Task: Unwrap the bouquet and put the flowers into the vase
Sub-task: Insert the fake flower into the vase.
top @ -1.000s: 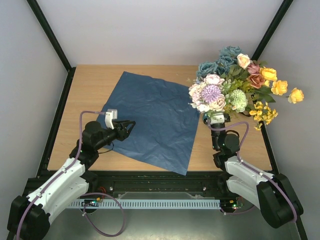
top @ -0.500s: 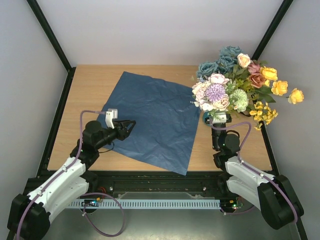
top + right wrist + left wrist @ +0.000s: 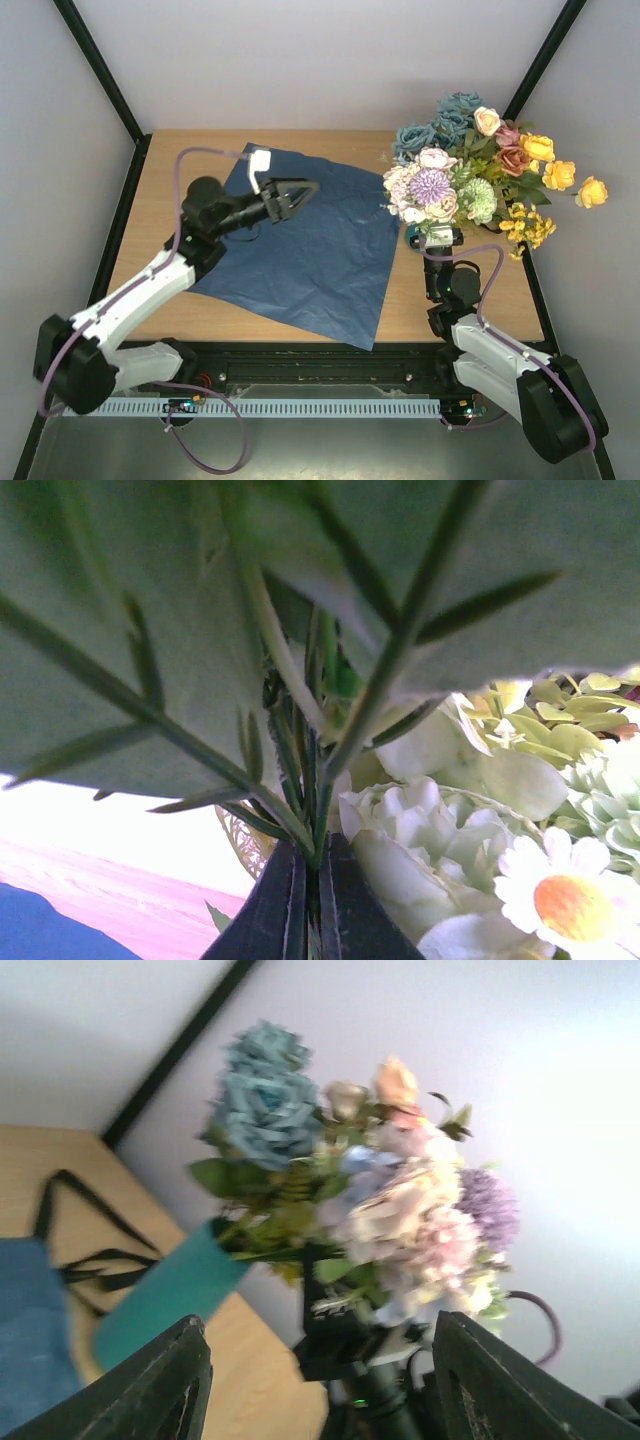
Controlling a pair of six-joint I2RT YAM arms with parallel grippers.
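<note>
Left gripper (image 3: 306, 192) risen — jaws apart; flowers (image 3: 438, 189) pinched.

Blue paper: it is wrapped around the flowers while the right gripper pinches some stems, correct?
No. The blue paper lies spread flat on the table, not around the flowers; the top external view shows it. The right gripper does pinch stems.

loc: robot lab | evid: white walls (image 3: 320, 60), blk frame (image 3: 100, 70), wood table (image 3: 180, 170)

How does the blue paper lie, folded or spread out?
Spread out. The paper lies as one flat sheet on the table, flowers beside it.
</note>
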